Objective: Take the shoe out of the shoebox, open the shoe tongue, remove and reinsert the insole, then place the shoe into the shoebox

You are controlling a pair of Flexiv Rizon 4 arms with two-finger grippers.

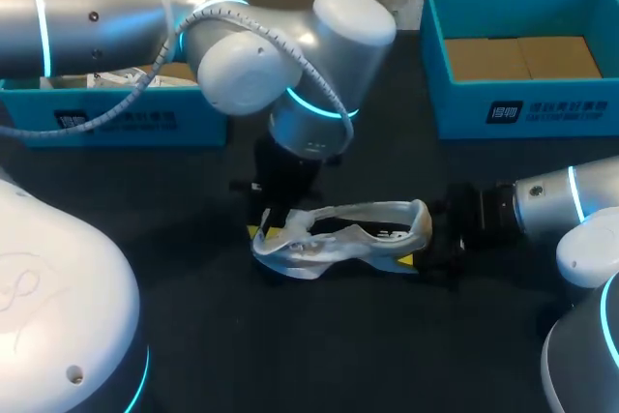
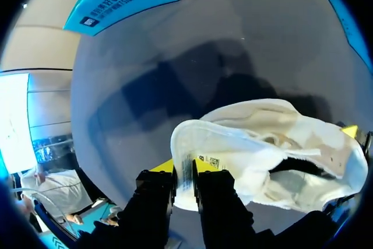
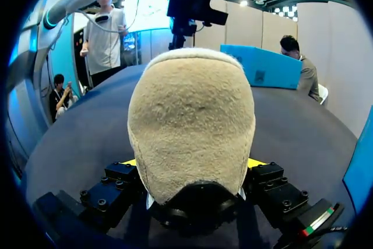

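1. Head view shows the shoe (image 1: 338,234) out of the shoebox (image 1: 522,108) and standing upright on the bench (image 1: 319,345), mid-bench and well apart from the box.
2. The left pincer (image 1: 274,229) is at one end of the shoe, the right pincer (image 1: 426,249) at the other.
3. Left wrist view: the left pincer is clamped on a thin white flap with a label, which I take for the tongue (image 2: 186,161). Its fingers press the flap from both sides, near its free edge.
4. Right wrist view: the right pincer is clamped on the shoe's rounded beige end, the heel as I judge it, with a yellow tip on each side.
5. Step in hand, by my reading: opening the tongue. Taking the shoe out is done. Whether the insole sits inside I cannot tell, since the opening is only partly seen.
6. The next move calls for the right pincer to hold the heel steady while the left draws the tongue up and away from the opening, far enough to bare the insole.
7. The flap is soft and gripped near its edge, so a sharp pull might slip it out or drag the whole shoe.
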